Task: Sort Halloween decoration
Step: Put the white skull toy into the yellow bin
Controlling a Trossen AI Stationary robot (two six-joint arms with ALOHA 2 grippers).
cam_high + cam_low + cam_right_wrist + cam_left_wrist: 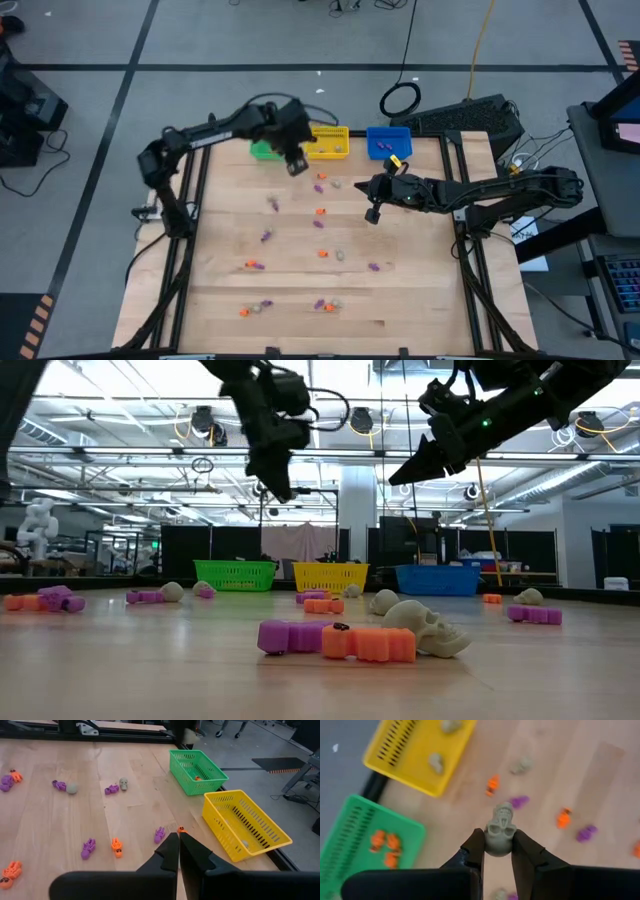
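Three baskets stood in a row along the far edge of the tabletop (400, 300). At the left, the green basket (350, 840) held a few orange trinkets (385, 847) lying close together on its floor. Next to it, the yellow basket (415, 750) held at least two pale beige-grey pieces (436, 762). The blue basket (388, 140) came last on the right; something small and purple showed inside it, too small to make out clearly.

The left tool (498, 851) hung above the tabletop just near of the green and yellow baskets, its two fingers (476, 851) clamped on a pale skull (500, 832), which faced up between them. The right tool (175, 851) hovered over the tabletop near of the blue basket with its fingers pressed together and nothing between them.

The rest of the Halloween decoration (320, 211) lay scattered over the wood from the middle to the near edge: orange, purple and pale pieces, some alone, some in little clusters. Closest to the near edge, a purple piece (288, 635), an orange piece (370, 643) and another skull (428, 628) lay touching one another in a row.
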